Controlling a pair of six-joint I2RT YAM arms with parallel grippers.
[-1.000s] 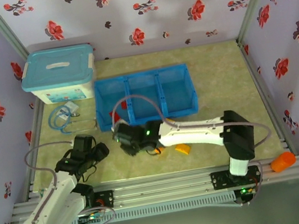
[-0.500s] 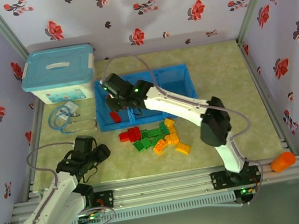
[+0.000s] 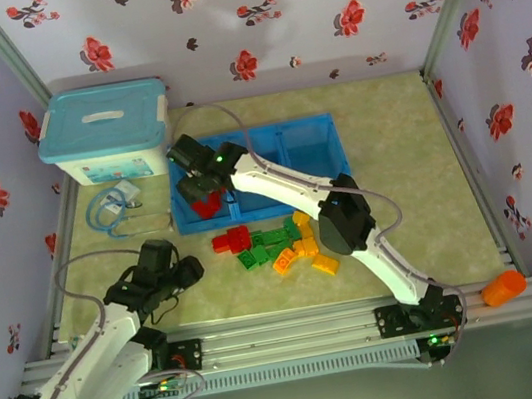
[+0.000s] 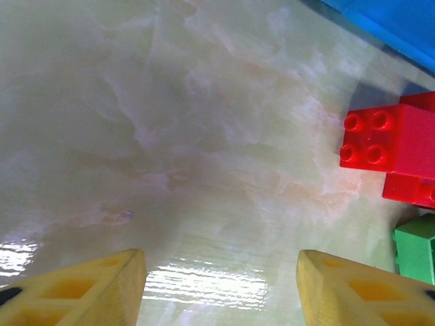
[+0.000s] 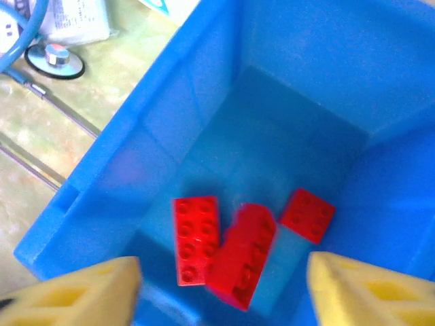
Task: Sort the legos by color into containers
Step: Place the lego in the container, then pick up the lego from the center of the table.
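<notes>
My left tool (image 3: 174, 272) hung low over the near-left surface (image 3: 388, 140), fingers apart and empty. The loose legos (image 3: 278, 243) lay just right of it, the red pair (image 3: 232, 239) nearest, so I judged that arm had the shorter reach. Farther off, my right tool (image 3: 193, 175) hovered over the left bin (image 5: 170, 115), fingers apart and holding nothing. Three red bricks (image 5: 234, 251) lay inside, below it.

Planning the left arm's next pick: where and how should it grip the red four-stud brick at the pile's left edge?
Probably from straight above, pinching the red square four-stud plastic brick across its flat side walls. It sits level, studs facing left, with bare beige table on its left; a second red brick crowds its lower right corner, so grip toward the left end.
</notes>
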